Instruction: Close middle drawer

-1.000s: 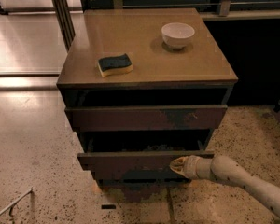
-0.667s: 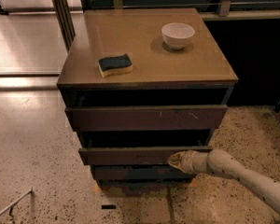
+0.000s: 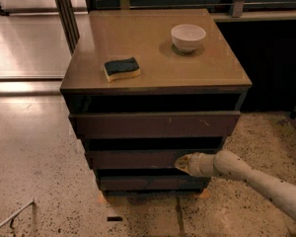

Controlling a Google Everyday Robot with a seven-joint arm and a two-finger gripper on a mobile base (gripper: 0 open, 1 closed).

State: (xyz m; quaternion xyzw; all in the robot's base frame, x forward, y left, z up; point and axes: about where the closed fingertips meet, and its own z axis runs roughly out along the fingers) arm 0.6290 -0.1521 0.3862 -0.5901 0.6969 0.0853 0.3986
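The middle drawer (image 3: pixel 138 158) is the second of three dark-brown fronts on the cabinet. It sits nearly flush under the taller top front (image 3: pixel 153 124), and its inside is hidden. The lowest front (image 3: pixel 148 182) sits below it. My gripper (image 3: pixel 181 163) comes in from the lower right on a pale arm (image 3: pixel 256 179) and presses its tip against the right part of the middle drawer's front.
The cabinet's tan top (image 3: pixel 153 48) holds a green-and-yellow sponge (image 3: pixel 121 68) and a white bowl (image 3: pixel 188 36). Speckled floor lies left and in front. A dark low wall stands right of the cabinet. A metal post (image 3: pixel 64 14) rises at the back left.
The middle drawer has slid back into the cabinet; its open gap is gone. My gripper has followed it inward, staying on its front.
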